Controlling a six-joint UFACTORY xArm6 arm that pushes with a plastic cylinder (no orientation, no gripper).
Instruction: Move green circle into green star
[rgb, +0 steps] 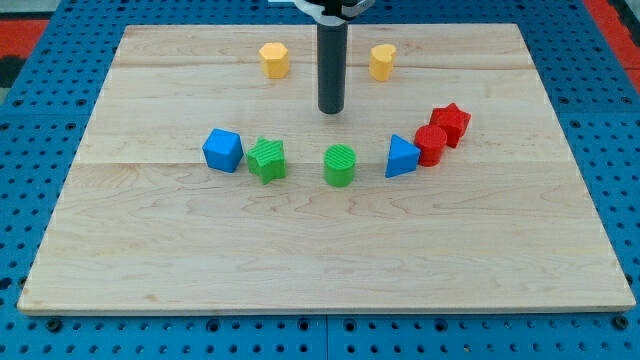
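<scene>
The green circle (340, 165) stands near the middle of the wooden board. The green star (267, 159) stands a short way to its left, with a gap between them. My tip (331, 109) is above the green circle in the view, slightly to its left, and apart from it. The rod comes down from the view's top edge.
A blue cube (223, 150) sits just left of the green star. A blue triangle (401, 157), a red circle (431, 145) and a red star (450, 124) cluster at the right. Two yellow blocks (274, 60) (382, 61) flank the rod near the top. The board (150, 250) lies on a blue pegboard.
</scene>
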